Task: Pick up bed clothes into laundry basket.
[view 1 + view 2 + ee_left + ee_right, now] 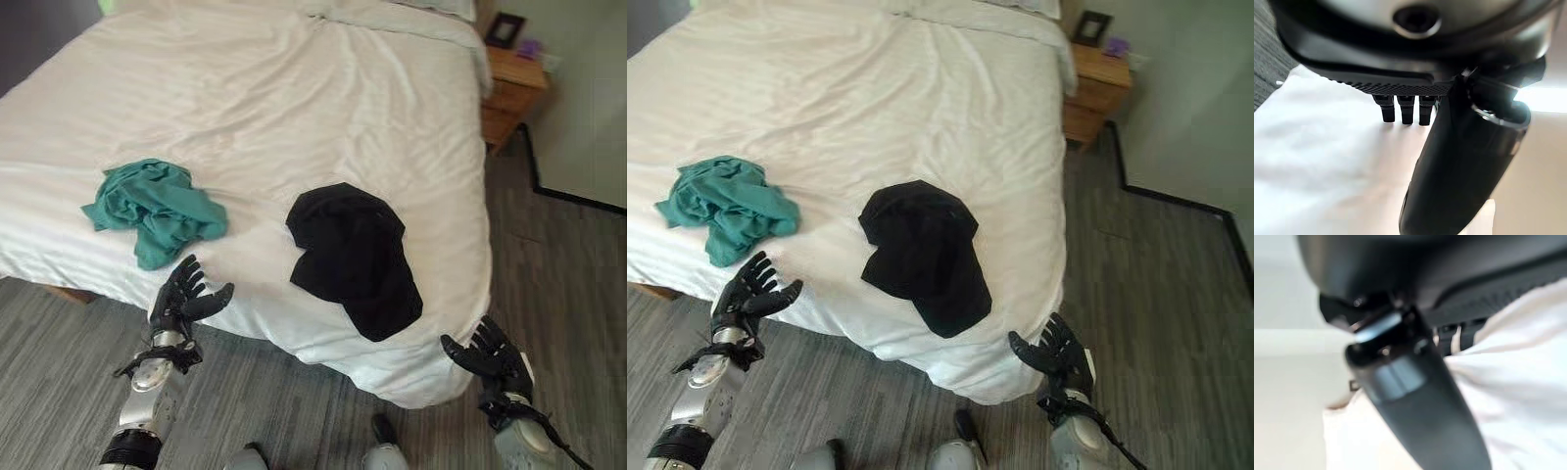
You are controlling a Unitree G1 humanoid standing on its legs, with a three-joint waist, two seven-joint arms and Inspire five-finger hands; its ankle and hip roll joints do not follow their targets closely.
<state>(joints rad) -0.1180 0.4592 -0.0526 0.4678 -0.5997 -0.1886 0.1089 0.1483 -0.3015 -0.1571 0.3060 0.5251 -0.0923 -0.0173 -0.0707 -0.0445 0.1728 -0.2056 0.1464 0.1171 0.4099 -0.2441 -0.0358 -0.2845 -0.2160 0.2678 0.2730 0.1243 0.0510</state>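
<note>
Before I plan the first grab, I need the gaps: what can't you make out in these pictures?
- Laundry basket: I cannot place it.
- Underside folds of the black garment and teal garment: hidden by their own bunching.
- Right robot hand: blurred in its wrist view.
- Nightstand items: too small.
- Left robot hand: open.

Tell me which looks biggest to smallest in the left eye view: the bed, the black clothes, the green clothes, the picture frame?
1. Bed, by far the largest.
2. Black clothes.
3. Green clothes, slightly smaller than the black.
4. Picture frame, smallest, though it stands farthest from the camera, which shrinks it.
</note>
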